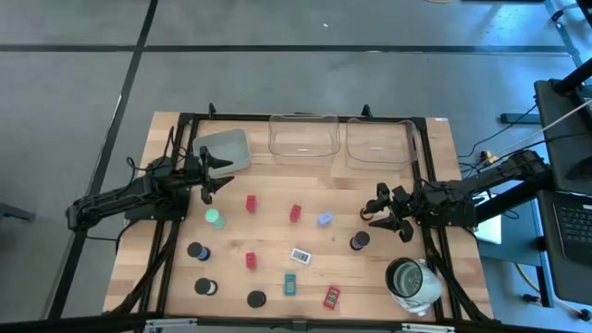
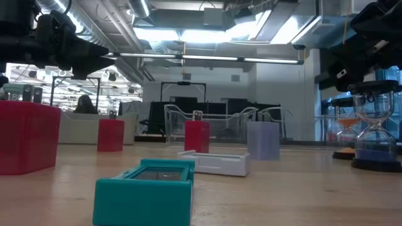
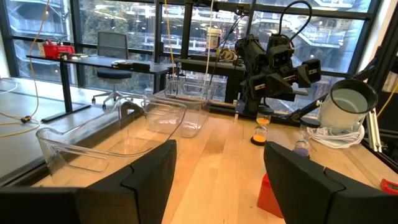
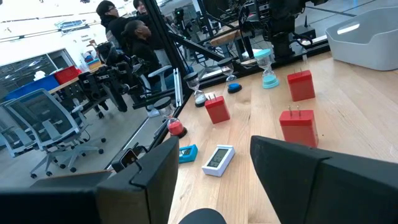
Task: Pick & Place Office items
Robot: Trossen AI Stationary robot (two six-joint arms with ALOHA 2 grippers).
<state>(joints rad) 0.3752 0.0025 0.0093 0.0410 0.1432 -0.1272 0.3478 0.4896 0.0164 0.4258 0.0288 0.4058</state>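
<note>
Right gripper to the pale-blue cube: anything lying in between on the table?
Yes, an hourglass with orange sand. In the high view, the strip of wood from the right gripper across to the pale-blue cube is bare but for that hourglass, right at the fingertips. The next nearest piece, a black round cap, sits off that line, nearer the front edge.

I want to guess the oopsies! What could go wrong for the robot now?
1. The red blocks stand upright, so a bump from an end effector might tip them.
2. The black-capped hourglass sits close to the right end effector, which could knock it over.
3. The silvery-white container lies near the table edge; a nudge might push it off.
</note>
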